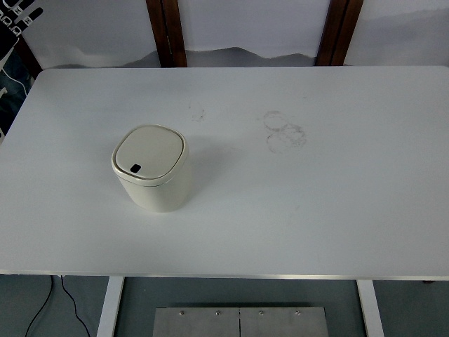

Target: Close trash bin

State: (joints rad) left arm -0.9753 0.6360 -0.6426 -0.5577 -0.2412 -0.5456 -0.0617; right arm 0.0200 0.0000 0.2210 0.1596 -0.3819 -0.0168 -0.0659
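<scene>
White table point(337, 210) carries the trash bin point(152, 168), lid seated flat; task judged complete. Left hand point(17, 15) glimpsed top-left; finger state cannot be told.

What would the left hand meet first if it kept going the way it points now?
Probably nothing visible. The left hand shows only at the top left corner, seemingly aimed up and right, out of the picture. That line leads away from the trash bin, whose lid is already down; depth is unclear.

A white tabletop point(337, 210) with faint ring stains point(284, 130) stands before a pale wall point(245, 24) with two dark wooden posts point(166, 31), grey floor point(414, 309) below.
</scene>
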